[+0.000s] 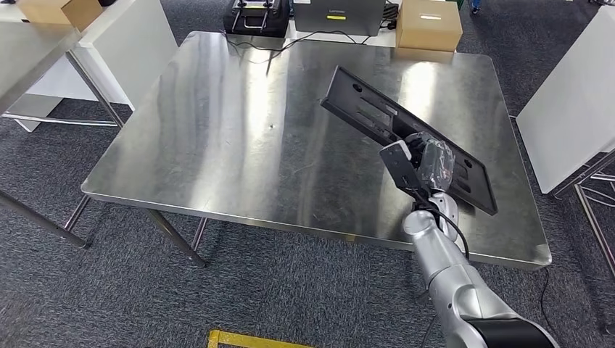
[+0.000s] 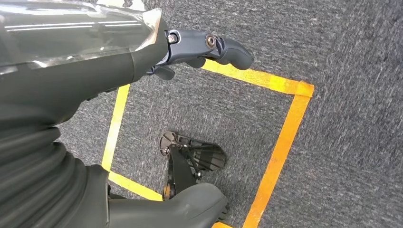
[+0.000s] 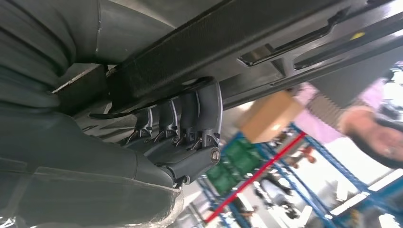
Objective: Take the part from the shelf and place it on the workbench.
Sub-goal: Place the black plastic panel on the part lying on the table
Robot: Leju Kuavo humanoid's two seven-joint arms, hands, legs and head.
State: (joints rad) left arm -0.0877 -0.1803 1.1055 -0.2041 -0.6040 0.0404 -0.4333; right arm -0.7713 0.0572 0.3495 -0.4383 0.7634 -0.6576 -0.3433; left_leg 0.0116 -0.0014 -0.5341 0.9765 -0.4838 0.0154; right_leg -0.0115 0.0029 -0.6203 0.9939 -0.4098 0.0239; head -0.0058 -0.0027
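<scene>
Right robot hand [image 1: 428, 163], lower right of the frame, grips the black part [image 1: 406, 134] by its edge, tilted over the steel surface [image 1: 239, 145], presumably ready for lowering it flat.

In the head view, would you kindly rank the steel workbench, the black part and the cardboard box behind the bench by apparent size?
1. steel workbench
2. black part, gripped by the right hand
3. cardboard box, though it sits farther away

Black slotted part [image 1: 406, 138]; shiny steel workbench [image 1: 239, 145]; grey carpet [image 1: 290, 290], yellow tape lines [image 2: 280, 142]; tan boxes [image 1: 428, 25].
</scene>
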